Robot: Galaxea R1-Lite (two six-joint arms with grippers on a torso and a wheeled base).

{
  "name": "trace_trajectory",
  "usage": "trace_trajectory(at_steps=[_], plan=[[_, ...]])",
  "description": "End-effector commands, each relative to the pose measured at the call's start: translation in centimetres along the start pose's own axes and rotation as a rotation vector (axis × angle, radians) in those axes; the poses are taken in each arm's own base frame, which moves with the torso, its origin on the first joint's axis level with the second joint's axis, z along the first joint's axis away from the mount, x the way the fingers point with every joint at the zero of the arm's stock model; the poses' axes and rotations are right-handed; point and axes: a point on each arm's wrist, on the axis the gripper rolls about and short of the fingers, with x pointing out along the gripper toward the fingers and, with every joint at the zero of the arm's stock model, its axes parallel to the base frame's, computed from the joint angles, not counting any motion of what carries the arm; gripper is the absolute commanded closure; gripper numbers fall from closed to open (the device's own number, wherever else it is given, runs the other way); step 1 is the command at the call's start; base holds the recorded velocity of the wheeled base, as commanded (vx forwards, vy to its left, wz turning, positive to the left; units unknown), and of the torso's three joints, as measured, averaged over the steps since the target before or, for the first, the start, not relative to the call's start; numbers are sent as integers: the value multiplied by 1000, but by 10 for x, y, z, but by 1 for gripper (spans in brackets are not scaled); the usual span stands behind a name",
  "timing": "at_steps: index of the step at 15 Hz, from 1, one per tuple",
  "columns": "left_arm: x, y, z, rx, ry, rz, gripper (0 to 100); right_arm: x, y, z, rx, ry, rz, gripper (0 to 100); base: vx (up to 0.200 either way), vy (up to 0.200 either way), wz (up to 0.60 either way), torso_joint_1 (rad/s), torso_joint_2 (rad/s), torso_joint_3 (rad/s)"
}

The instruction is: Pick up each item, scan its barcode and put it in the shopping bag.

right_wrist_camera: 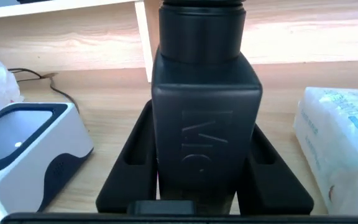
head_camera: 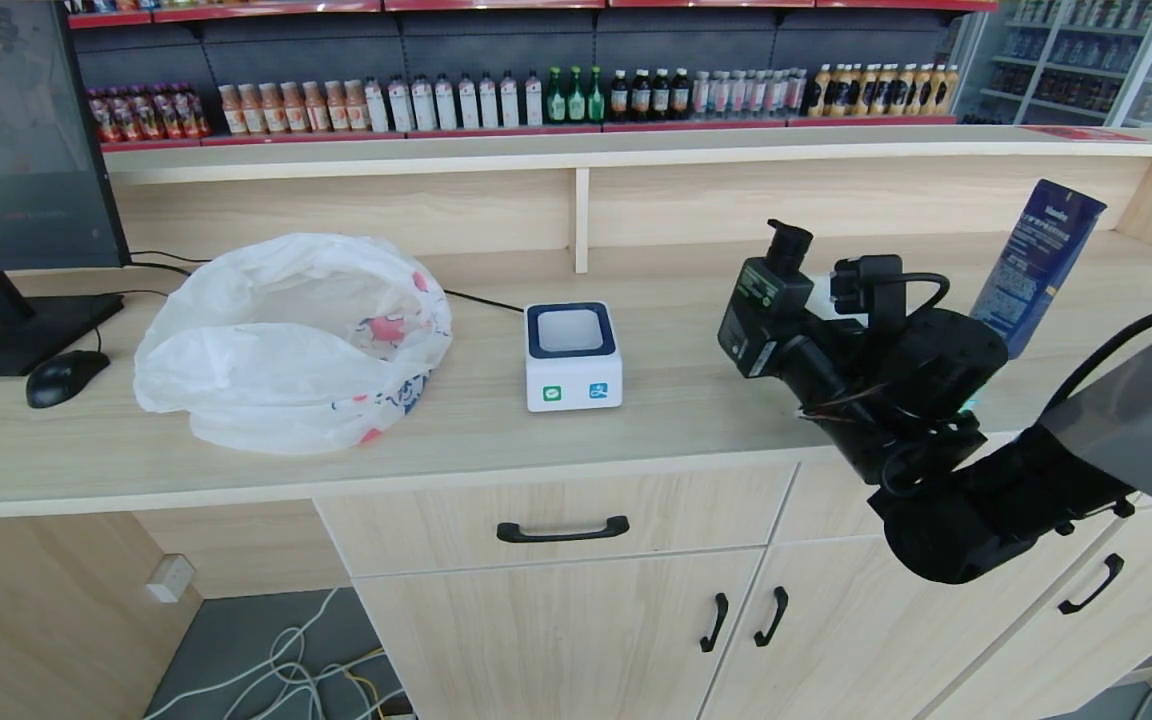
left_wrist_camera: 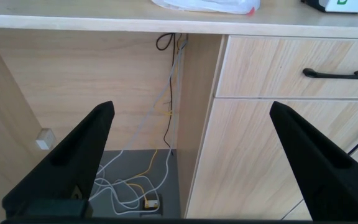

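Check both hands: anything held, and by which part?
Right hand grips a dark square bottle by opposite sides of its body, below the cap. Left hand is open, holding nothing.

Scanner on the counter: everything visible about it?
The scanner is a white plastic-looking box with a dark blue frame around a pale top window and green and blue icons on its front. It sits flat on the wooden counter, right of the shopping bag, clear of it; a black cable runs behind it.

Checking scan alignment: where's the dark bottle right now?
In the head view the dark bottle sits gripped in the right hand over the counter, to the right of the white scanner, nearer than the blue tube.
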Motion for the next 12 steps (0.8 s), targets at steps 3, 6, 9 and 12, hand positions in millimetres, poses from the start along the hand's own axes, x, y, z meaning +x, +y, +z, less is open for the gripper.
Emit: trace_trajectory(at_steps=[3, 6, 9, 12], plan=[[0, 0, 0, 2, 2, 0, 0, -34, 16, 54, 26, -78, 48, 100, 0, 0, 0, 0, 0, 0], [0, 0, -1, 2, 7, 0, 0, -87, 33, 55, 42, -19, 129, 100, 0, 0, 0, 0, 0, 0], [0, 0, -1, 2, 7, 0, 0, -135, 45, 73, 69, 4, 216, 100, 0, 0, 0, 0, 0, 0], [0, 0, -1, 2, 7, 0, 0, -161, 46, 88, 143, -12, 333, 100, 0, 0, 0, 0, 0, 0]])
